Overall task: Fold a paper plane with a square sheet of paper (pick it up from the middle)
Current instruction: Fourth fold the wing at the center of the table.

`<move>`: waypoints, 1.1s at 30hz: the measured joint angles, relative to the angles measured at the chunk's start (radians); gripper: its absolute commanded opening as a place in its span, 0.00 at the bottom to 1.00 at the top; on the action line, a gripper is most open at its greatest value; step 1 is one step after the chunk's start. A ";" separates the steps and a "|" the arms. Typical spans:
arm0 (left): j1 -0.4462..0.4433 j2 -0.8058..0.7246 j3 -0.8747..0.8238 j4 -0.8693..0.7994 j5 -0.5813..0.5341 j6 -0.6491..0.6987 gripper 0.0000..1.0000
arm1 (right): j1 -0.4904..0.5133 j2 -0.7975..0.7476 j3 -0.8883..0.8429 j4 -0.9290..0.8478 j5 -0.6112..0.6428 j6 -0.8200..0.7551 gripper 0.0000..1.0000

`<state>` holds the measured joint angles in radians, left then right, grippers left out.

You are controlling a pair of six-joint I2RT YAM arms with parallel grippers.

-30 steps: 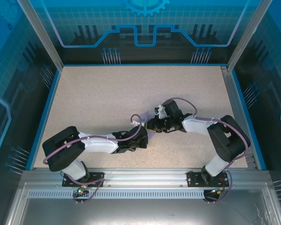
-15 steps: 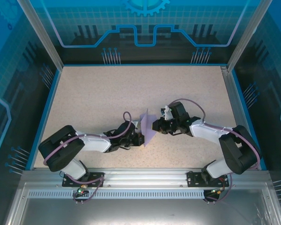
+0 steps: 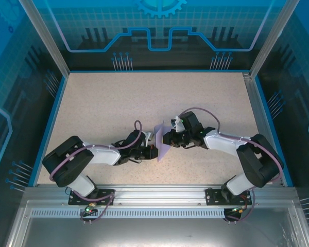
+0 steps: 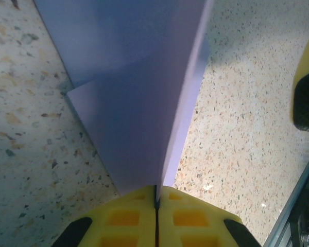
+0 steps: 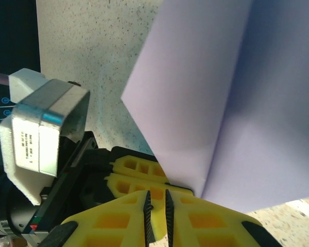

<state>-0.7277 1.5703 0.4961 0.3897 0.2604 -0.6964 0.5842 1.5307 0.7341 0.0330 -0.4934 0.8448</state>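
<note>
The square sheet of paper (image 3: 165,150) is lavender, folded along a crease and standing upright off the table between the two grippers. My left gripper (image 3: 155,150) is shut on its folded lower edge; the left wrist view has the yellow pads pinched together (image 4: 157,193) on the paper (image 4: 139,103), which fans up and away. My right gripper (image 3: 166,139) is right beside the sheet on its other side. In the right wrist view its jaws (image 5: 155,198) stand a narrow slit apart with nothing between them. There the paper (image 5: 221,103) rises just to their right, above the left gripper's fingers (image 5: 136,172).
The speckled beige table (image 3: 108,108) lies open behind and to both sides of the grippers. Blue rails and clear walls (image 3: 51,108) fence it in. A metal rail (image 3: 159,193) carries the arm bases at the near edge. One yellow finger (image 4: 306,87) of the right gripper is at the left wrist view's edge.
The left gripper drew back slightly towards its base with the paper, which stands up. The right gripper pulled away to the right, then came back left against the sheet.
</note>
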 measured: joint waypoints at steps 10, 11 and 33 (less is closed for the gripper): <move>0.012 0.056 0.018 0.010 0.050 -0.004 0.10 | 0.008 0.110 0.043 0.070 -0.039 0.024 0.17; 0.014 0.060 0.019 0.013 0.054 -0.005 0.10 | 0.009 0.121 0.047 0.075 -0.038 0.028 0.17; 0.056 0.097 0.037 0.016 0.146 -0.072 0.10 | -0.010 0.248 0.098 0.099 -0.034 0.045 0.17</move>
<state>-0.6712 1.6672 0.5327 0.4061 0.4061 -0.7685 0.5747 1.7782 0.8322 0.1322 -0.5270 0.8902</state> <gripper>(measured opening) 0.098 0.168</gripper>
